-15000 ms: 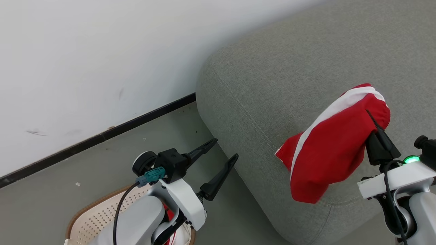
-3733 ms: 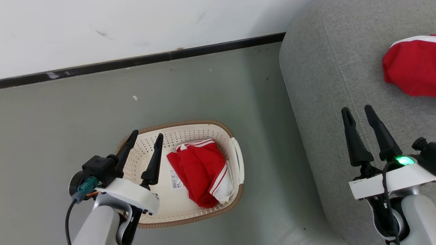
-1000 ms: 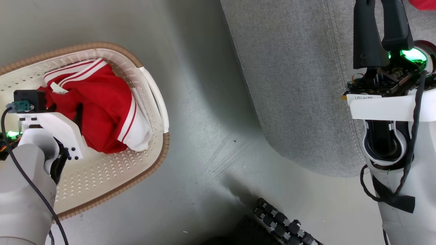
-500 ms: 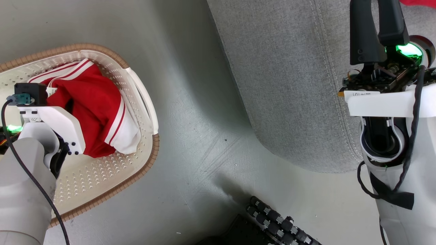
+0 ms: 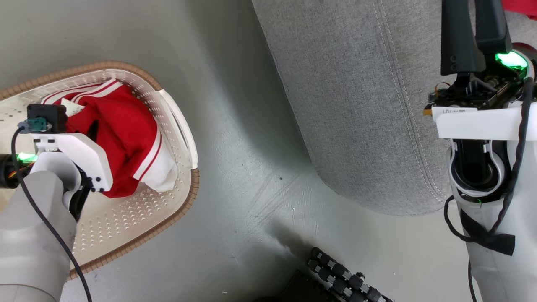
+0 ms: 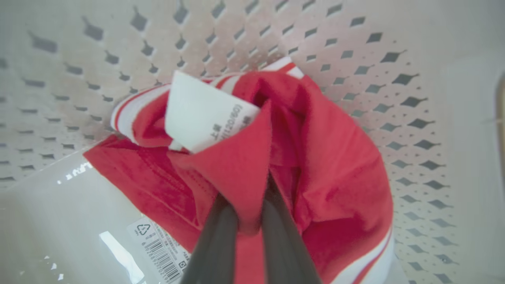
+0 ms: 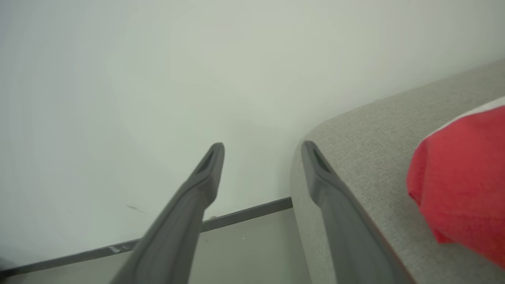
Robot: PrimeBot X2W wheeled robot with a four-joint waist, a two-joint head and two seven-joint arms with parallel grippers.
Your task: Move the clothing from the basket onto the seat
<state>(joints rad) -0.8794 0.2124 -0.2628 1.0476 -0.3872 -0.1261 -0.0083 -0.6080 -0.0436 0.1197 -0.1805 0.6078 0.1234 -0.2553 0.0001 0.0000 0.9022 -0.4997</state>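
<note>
Where left hand (image 6: 247,211) was spread, now pinching clothing (image 6: 335,177) in basket (image 6: 394,79); right hand (image 7: 262,152) spread

Head overhead — left wrist inside basket (image 6: 414,98)

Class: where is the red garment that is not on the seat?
Head view, left side: the red garment sits inside the basket, toward its right-hand wall, pinched by the left pincer.

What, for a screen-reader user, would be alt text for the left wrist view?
The left gripper is shut on a fold of the red garment inside the perforated cream basket. A white care label sticks up from the garment.
</note>
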